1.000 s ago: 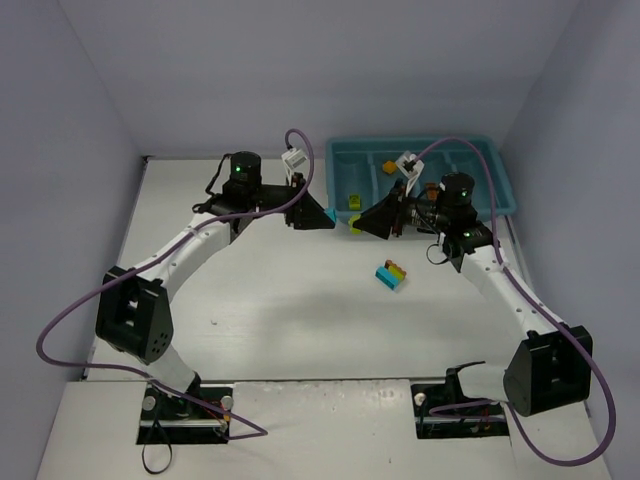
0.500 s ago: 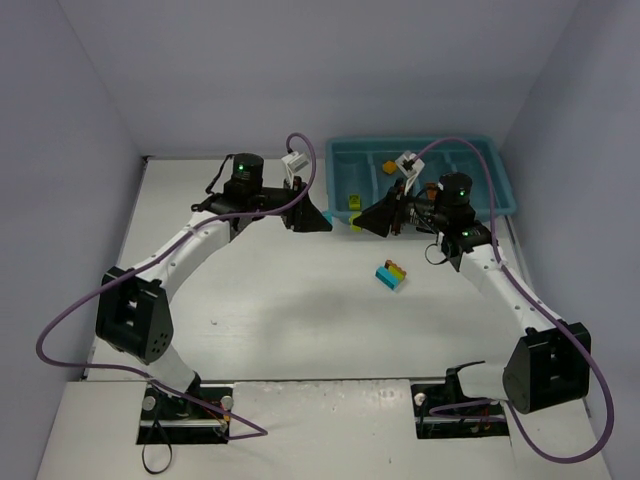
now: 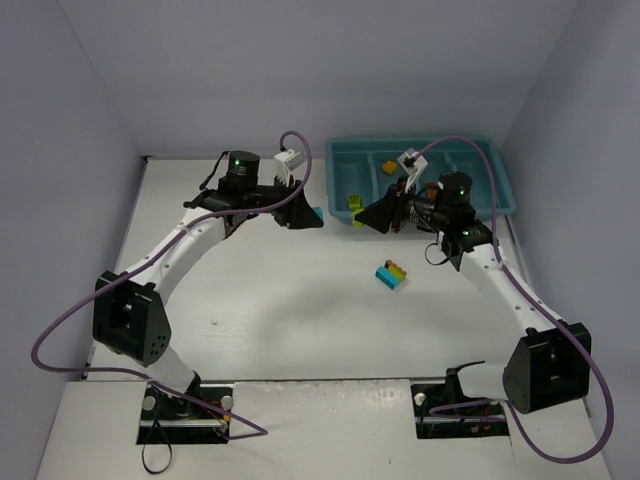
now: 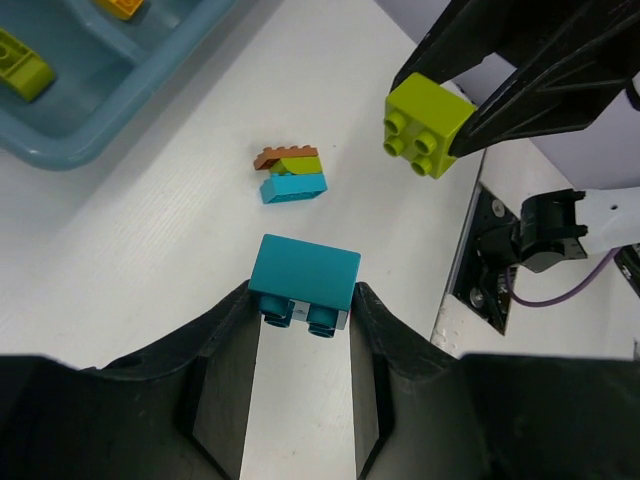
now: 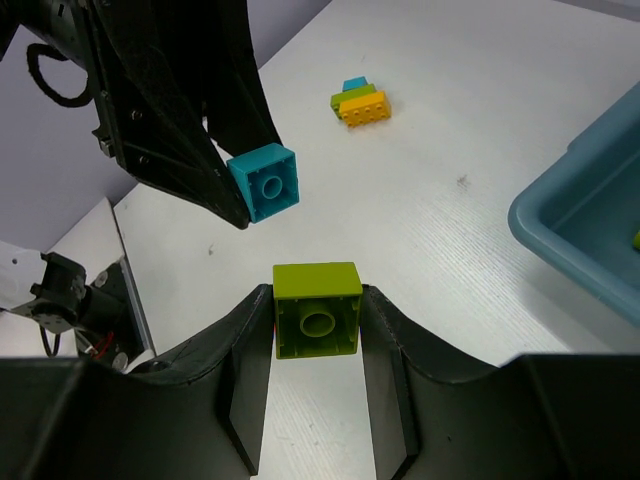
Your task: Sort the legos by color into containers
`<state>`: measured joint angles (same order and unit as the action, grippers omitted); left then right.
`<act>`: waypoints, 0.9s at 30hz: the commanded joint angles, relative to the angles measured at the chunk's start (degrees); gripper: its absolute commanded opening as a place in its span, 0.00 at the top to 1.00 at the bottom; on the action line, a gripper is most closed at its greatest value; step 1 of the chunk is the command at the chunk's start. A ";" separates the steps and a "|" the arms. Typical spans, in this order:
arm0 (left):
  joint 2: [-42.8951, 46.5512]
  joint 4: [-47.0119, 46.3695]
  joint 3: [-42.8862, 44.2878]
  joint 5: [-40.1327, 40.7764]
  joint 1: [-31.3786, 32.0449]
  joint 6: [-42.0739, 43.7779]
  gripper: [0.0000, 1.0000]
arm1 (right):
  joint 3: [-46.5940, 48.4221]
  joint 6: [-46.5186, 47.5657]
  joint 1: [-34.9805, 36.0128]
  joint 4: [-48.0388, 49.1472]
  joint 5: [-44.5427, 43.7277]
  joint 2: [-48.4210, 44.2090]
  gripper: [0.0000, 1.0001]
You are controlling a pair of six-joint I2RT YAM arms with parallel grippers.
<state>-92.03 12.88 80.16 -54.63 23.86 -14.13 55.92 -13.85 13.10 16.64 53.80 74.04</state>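
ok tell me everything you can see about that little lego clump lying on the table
The lego clump is three small glossy plastic bricks joined together: cyan, lime green in the middle, orange-yellow with studs showing. It lies on the white table, in front of the teal tray and apart from it. Nothing else touches it.

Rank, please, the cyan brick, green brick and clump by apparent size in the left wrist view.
1. The cyan brick and the green brick: look alike, and the cyan one is nearer, so unranked.
2. The clump: smallest.
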 commanded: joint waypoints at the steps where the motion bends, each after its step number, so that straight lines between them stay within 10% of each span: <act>1: 4.05 1.35 3.77 3.38 -0.48 2.79 1.00 | 3.49 -0.13 -0.18 2.87 -1.94 -0.04 1.00; 27: 5.63 11.99 6.59 28.35 -1.18 4.02 1.00 | 10.00 2.16 -0.18 -2.67 -16.97 4.88 1.00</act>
<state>-90.08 24.91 83.29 -29.71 23.11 -11.14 62.92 -12.93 13.10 11.27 38.46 78.41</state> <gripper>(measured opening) 0.308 0.333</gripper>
